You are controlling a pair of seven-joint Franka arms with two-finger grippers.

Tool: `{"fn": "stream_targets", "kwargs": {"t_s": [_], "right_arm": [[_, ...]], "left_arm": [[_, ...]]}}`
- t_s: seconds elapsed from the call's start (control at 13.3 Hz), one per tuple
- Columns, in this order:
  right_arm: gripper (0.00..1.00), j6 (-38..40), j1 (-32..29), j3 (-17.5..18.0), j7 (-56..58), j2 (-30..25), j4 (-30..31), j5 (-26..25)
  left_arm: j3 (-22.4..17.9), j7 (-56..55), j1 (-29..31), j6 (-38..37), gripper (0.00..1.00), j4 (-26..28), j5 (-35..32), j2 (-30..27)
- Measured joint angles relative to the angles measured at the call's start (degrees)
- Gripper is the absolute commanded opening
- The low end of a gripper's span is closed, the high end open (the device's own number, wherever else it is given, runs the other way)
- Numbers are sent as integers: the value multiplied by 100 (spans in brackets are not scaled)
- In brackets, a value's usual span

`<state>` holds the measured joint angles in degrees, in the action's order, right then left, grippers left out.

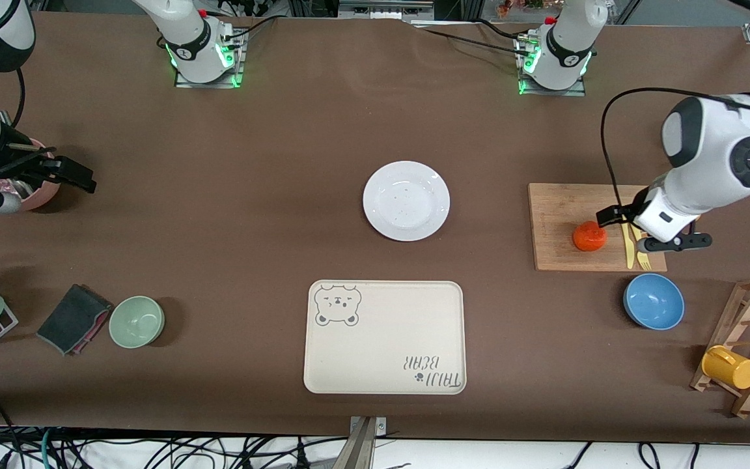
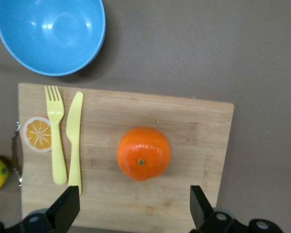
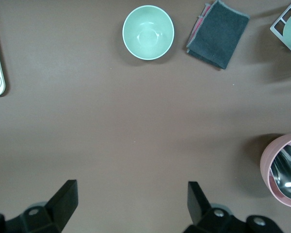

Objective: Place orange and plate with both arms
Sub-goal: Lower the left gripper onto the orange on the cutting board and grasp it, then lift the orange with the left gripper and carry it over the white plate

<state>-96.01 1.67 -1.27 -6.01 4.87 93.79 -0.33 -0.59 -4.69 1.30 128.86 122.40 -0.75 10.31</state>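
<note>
Centrally, we log the plate (image 1: 406,200): round, plain white, glossy, with a shallow rim, lying flat on the brown table (image 1: 251,215) and touching nothing. From it, the cream rectangular tray (image 1: 385,337) with its bear print sits at 6 o'clock, nearer the front camera and apart from it.

At the plate's 3 o'clock, toward the left arm's end, we find a rectangular wooden cutting board (image 1: 560,215) with visible grain. The orange (image 1: 590,236) rests on it: glossy red-orange, slightly flattened, skin finely pitted, a small green stem dimple on top. On the same board, beside the orange, lie a pale yellow plastic fork (image 2: 55,131) and knife (image 2: 73,138), side by side, and next to the fork a flat printed orange-slice disc (image 2: 37,133). A smooth blue bowl (image 1: 653,301) stands off the board at its 5 o'clock.

We see the left gripper (image 2: 135,206) over the board, fingers spread wide, with the orange just ahead of the gap and untouched.

The right gripper (image 3: 132,201) hangs over bare table at the right arm's end, fingers likewise spread, holding nothing; that arm waits. Near it we note a pink cup (image 3: 282,170) with a metallic inside, a pale green bowl (image 1: 137,321) and a folded dark grey cloth (image 1: 74,318).
</note>
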Motion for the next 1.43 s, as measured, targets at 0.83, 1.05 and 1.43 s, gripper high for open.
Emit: {"fn": "stream_targets", "kwargs": {"t_s": [0.83,1.05,1.43], "right_arm": [[100,0,-1,0,0,0,0,1],[100,0,-1,0,0,0,1,1],[100,0,-1,0,0,0,0,1]], "left_arm": [[-8,16,42,1510,100,563,0,694],[-7,17,42,1553,100,563,0,807],[-7,16,45,1797,43,563,4,1049]]}}
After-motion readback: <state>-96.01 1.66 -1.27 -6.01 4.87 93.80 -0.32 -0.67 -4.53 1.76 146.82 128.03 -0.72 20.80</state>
